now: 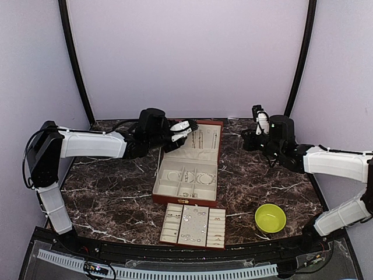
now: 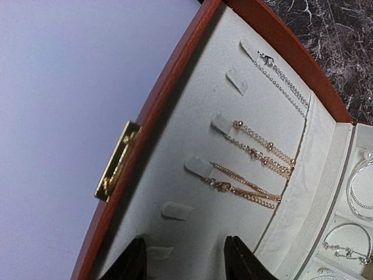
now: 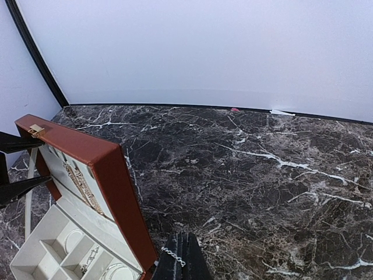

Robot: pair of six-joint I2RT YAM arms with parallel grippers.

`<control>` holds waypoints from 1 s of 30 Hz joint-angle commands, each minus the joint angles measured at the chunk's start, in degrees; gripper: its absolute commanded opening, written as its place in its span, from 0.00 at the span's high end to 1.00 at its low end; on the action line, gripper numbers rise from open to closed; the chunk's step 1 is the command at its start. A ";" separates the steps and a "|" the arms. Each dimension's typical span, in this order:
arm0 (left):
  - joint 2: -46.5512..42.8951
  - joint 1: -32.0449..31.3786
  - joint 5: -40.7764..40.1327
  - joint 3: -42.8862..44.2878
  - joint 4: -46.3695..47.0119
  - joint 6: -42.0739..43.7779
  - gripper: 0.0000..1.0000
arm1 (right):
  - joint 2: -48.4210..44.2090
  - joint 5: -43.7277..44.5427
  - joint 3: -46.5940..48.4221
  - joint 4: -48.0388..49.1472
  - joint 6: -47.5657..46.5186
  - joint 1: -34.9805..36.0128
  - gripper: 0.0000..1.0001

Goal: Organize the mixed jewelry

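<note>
Top view: box (image 1: 175, 200) open mid-desk (image 1: 116, 192), lid (image 1: 195, 154) leaned back, tray (image 1: 180, 224) of tiny jewelry just in front, bowl (image 1: 270, 217) off right. Left tool (image 1: 185, 128) sits at the lid's left edge; right tool (image 1: 259, 116) is well right of the box. Left wrist: left tool (image 2: 185, 259) is partly open with nothing between the jaws, facing the lid lining. Gold chains (image 2: 256, 154) hang on tabs and a free tab (image 2: 176, 210) sits just above the jaws. Right wrist: right tool (image 3: 180, 256) is fully closed, apparently pinching a thin silver chain (image 3: 173, 255) over bare desk. Likely step: hang that chain in the lid. To do it well, keep the pinch near the chain's end so a loop hangs free, bring it over a free tab, and release only once it's hooked. Let the left tool steady the lid by its edge, clear of the hung chains.
</note>
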 commanded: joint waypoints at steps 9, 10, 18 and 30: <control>-2.23 0.24 0.35 -3.74 -1.54 2.31 0.57 | 0.73 -0.37 0.90 2.40 0.34 0.42 1.00; -2.60 0.22 0.30 -4.40 -1.17 2.52 0.57 | 0.75 -0.36 0.90 2.38 0.40 0.42 1.00; -4.09 0.02 0.98 -7.02 -0.16 3.68 0.58 | 1.35 -0.73 0.98 2.67 0.75 0.47 1.00; -6.34 0.00 0.29 -6.72 4.71 0.54 0.51 | 1.70 -1.05 1.16 2.57 0.89 0.42 1.00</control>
